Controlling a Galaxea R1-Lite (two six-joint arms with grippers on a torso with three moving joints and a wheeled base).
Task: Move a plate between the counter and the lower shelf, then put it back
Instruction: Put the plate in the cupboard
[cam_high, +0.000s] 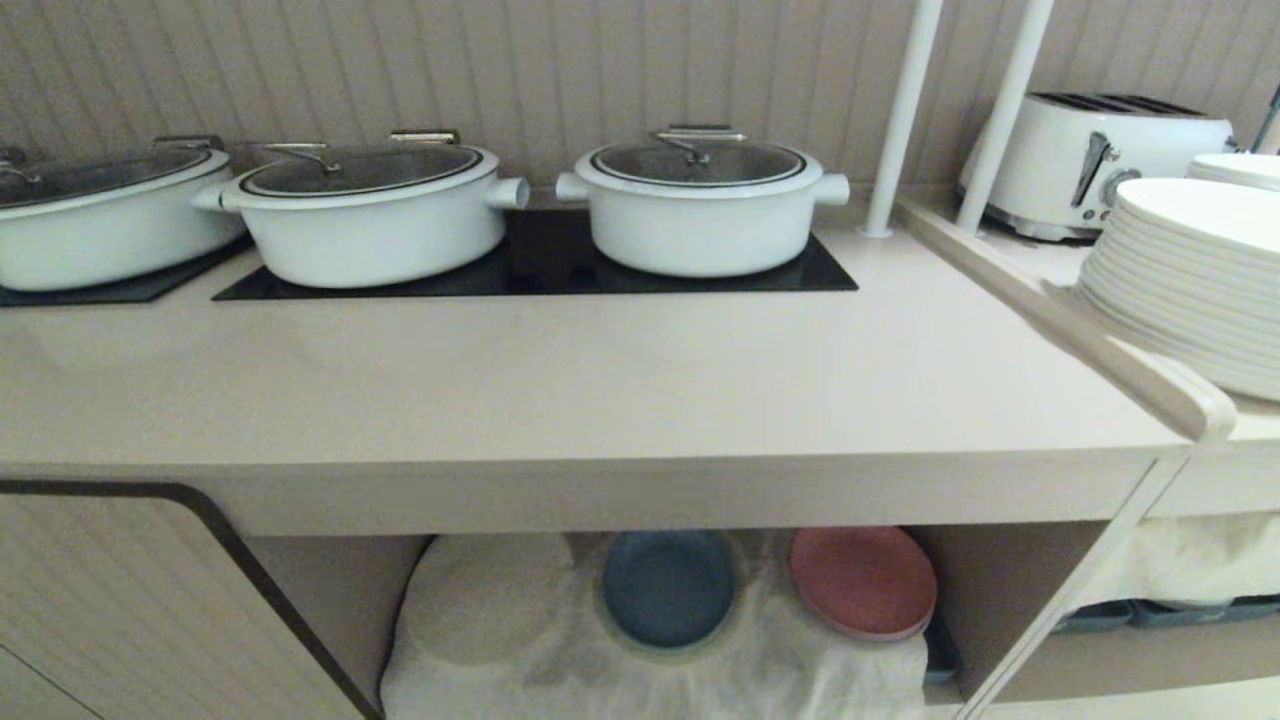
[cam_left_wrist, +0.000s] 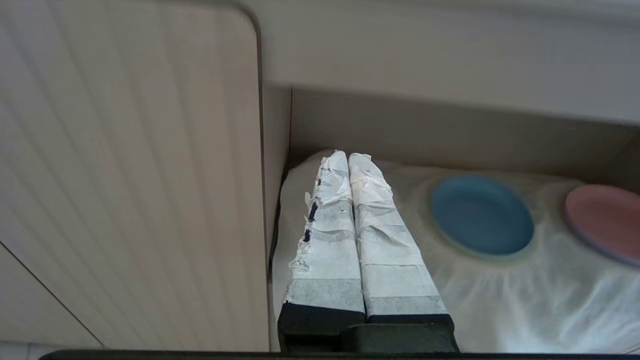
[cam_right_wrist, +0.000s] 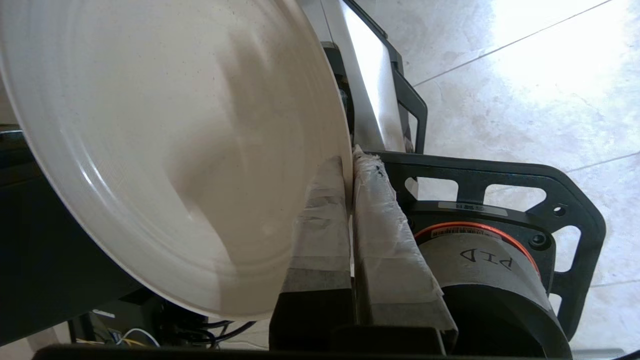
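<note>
The left gripper (cam_left_wrist: 350, 160), fingers pressed together on nothing, points into the lower shelf (cam_high: 500, 620) beside the cabinet door's edge. The counter (cam_high: 600, 390) lies bare before the pots. The right gripper (cam_right_wrist: 350, 165) pinches the plate (cam_right_wrist: 165, 150) by its rim, above the floor.

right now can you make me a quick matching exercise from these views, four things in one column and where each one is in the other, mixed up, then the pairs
Things:
1. cream plate
2. blue plate
3. white pots
4. toaster

Places:
A. on the black panels of the counter
B. on the side ledge, behind the stacked white plates
C. clamped by its rim in the right gripper
D. on the white cloth of the lower shelf

Pairs: 1-C, 2-D, 3-A, 4-B
</note>
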